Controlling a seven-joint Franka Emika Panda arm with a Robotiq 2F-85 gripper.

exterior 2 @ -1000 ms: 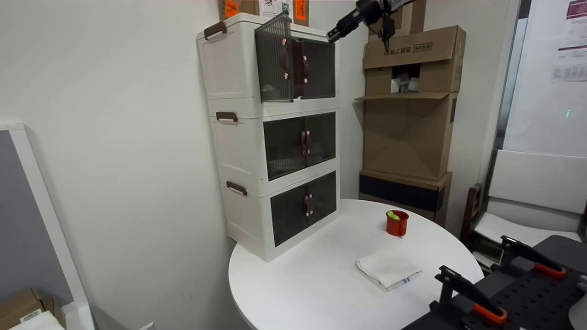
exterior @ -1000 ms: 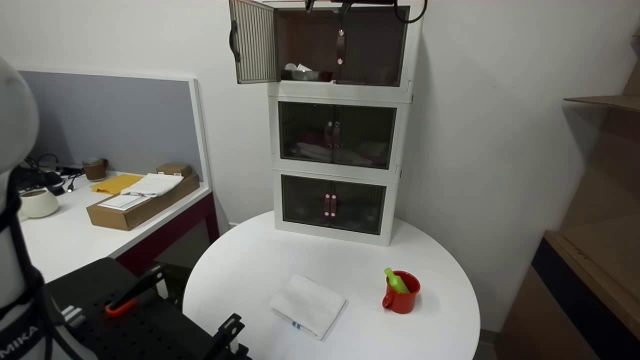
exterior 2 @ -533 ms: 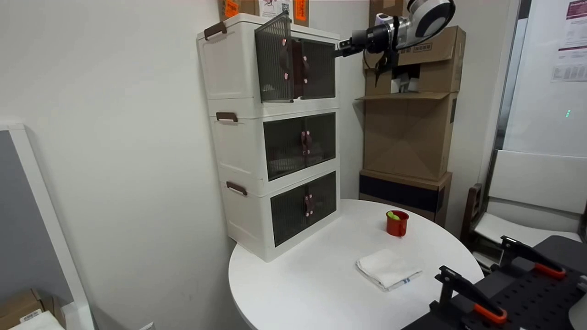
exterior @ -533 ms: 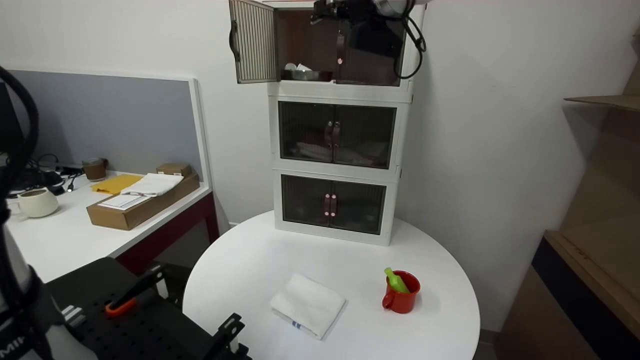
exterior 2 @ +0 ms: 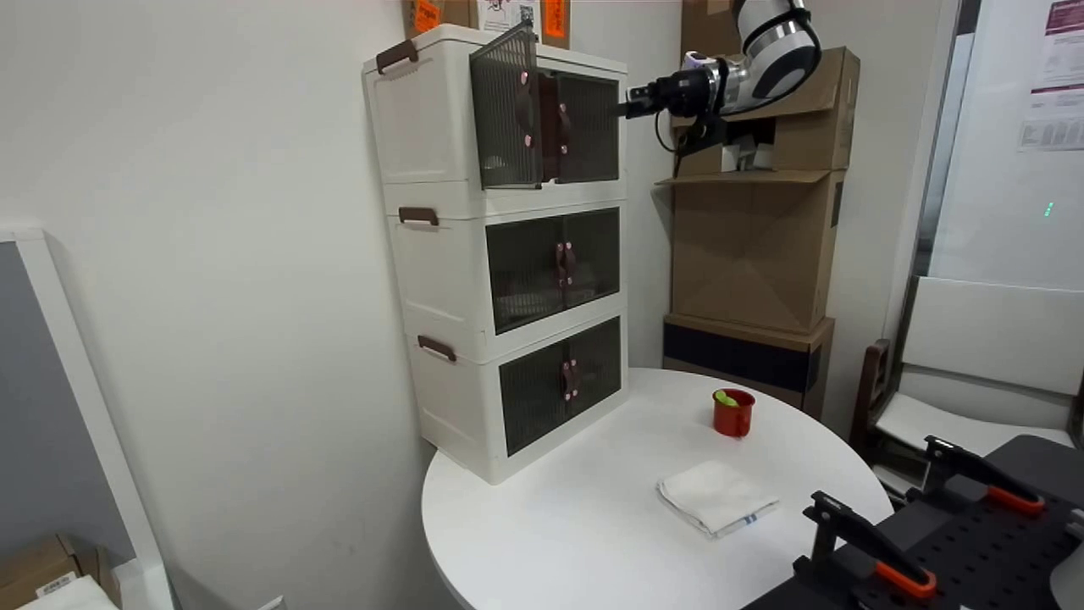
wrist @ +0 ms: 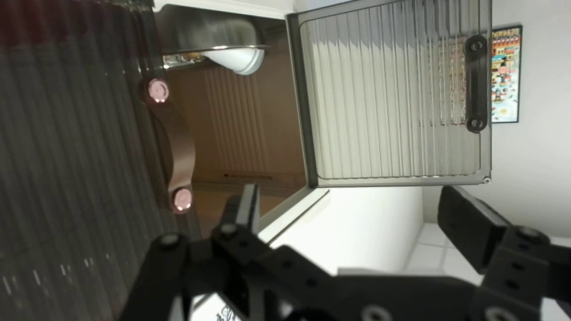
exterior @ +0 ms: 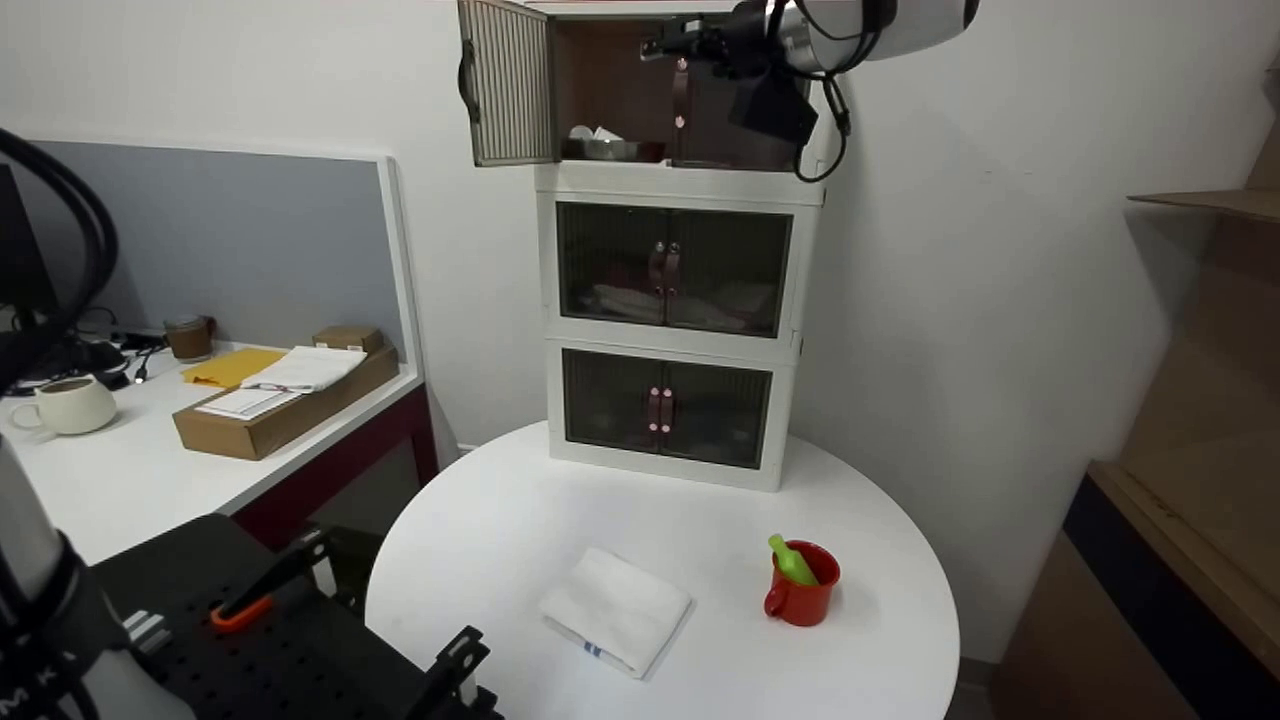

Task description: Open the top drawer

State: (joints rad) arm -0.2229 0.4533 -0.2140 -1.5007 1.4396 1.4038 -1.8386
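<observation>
Top drawer (exterior: 615, 95), highest of 3 in a white cabinet (exterior 2: 449, 280), above the wall-side edge of the round table (exterior: 480, 540), probably set there for bracing by the wall (exterior 2: 254, 339). 1 see-through door (wrist: 379, 111) swung outward, baring a metal bowl (wrist: 205, 29); 1 closed door (wrist: 80, 147), with a strap handle (wrist: 183, 156). Gripper (wrist: 355, 216) high over the table, level with the drawer, near that handle but apart from it; fingers (wrist: 468, 227) spread wide, nothing between them, likely so as to straddle the strap and pull this 2nd door. Red mug (exterior: 805, 602) near the edge facing cardboard boxes (exterior 2: 745, 246), folded cloth (exterior: 617, 610) toward the edge beside a black stand (exterior: 290, 650): both likely placed away from swinging doors.
</observation>
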